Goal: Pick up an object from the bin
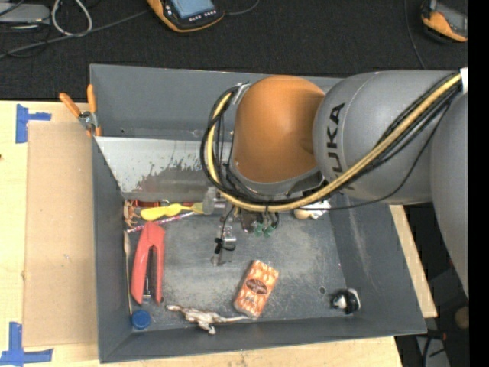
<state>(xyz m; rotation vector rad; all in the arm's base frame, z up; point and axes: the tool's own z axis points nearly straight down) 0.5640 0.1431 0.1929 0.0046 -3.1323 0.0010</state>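
Right at the bottom of the frame, along the near wall of the bin [298, 270], there's a blue cap [140, 320] tucked in the lower-left corner. Just right of it lies a thin brown twig-like thing [200, 316], flat on the floor. Over at the lower right sits a small black-and-white object [345, 302], well apart from everything else.

A step further in, an orange patterned packet [256, 287] lies tilted, a little below centre. On the left side, a red stapler runs up and down beside the left wall.

Now the gripper [222, 251]: it hangs at the middle of the bin, pointing down over bare grey floor. The orange packet is the nearest thing, down and to its right and not touching it, and the stapler lies off to its left. Whether it's open or closed, I can't tell from here.

Beyond that, a yellow-handled tool [170, 211] lies crosswise at the upper left of the floor. A pale lump [306, 213] peeks out under the wrist.

Above it all, the orange cover [275, 128] and looping cables [210, 144] sit in the upper middle, with the grey arm [382, 136] running off to the right.
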